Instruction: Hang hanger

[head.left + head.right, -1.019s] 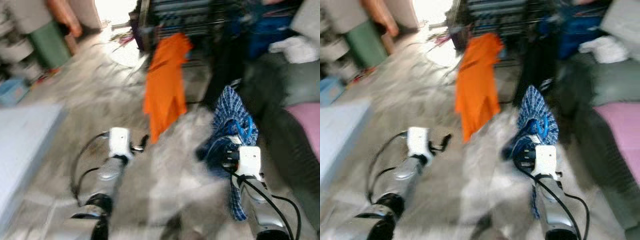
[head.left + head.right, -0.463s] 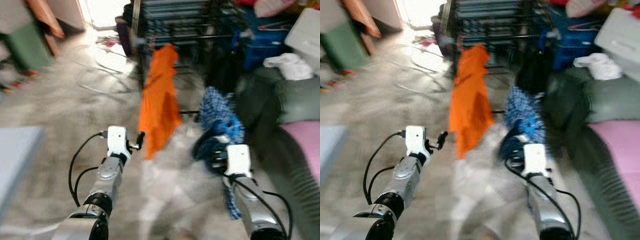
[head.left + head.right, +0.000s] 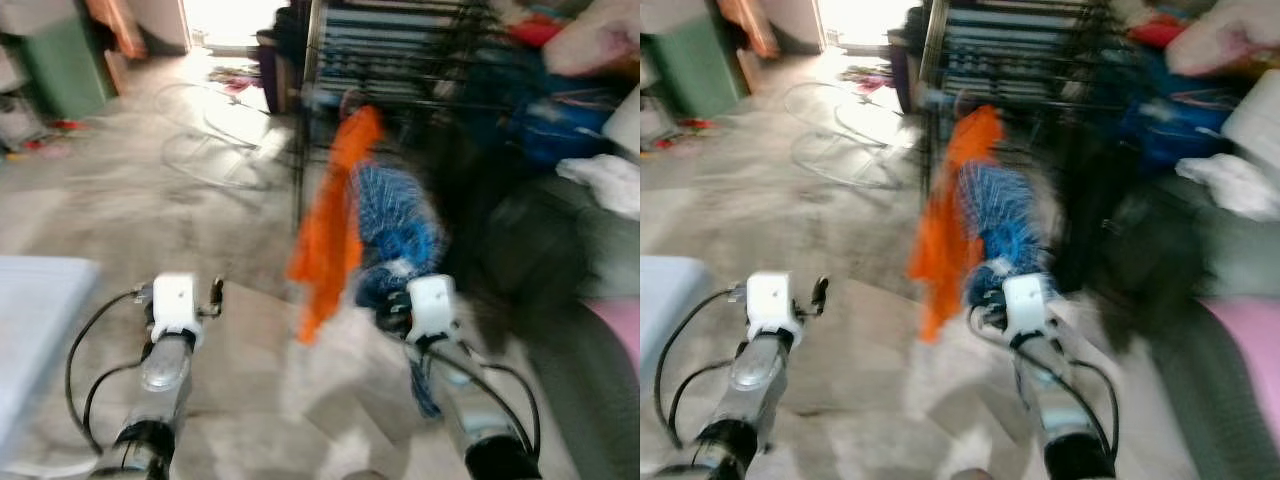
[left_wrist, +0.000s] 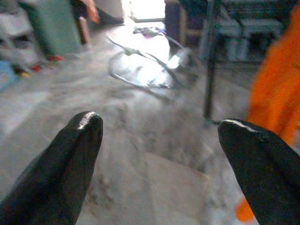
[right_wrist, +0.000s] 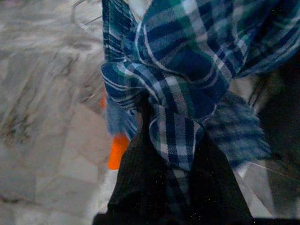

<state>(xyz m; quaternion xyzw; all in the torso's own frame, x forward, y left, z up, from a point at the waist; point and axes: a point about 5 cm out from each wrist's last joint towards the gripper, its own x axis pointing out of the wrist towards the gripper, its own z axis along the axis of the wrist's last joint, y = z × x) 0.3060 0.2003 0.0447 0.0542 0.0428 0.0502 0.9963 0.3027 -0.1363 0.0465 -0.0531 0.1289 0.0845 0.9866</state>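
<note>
A blue plaid shirt point(image 3: 398, 225) hangs bunched from my right gripper point(image 3: 388, 312), which is shut on it; in the right wrist view the cloth point(image 5: 187, 70) wraps over the black fingers point(image 5: 150, 187). The blur hides any hanger inside it. Just beyond stands a dark metal clothes rack point(image 3: 400, 60) with an orange garment point(image 3: 335, 225) hanging from its rail, right beside the plaid shirt. My left gripper point(image 4: 159, 126) is open and holds nothing, low over the stone floor at the left point(image 3: 215, 293).
A green bin point(image 3: 60, 70) stands at the far left, with cables point(image 3: 210, 130) looped on the sunlit floor. A pale blue surface point(image 3: 30, 320) is at my near left. A dark sofa with a pink cushion point(image 3: 620, 330) and white cloth point(image 3: 605, 180) fills the right.
The view has swung and closed in on the rack, which now looms nearer. My right gripper keeps its hold on the plaid shirt, now beside the orange garment. The left gripper stays open.
</note>
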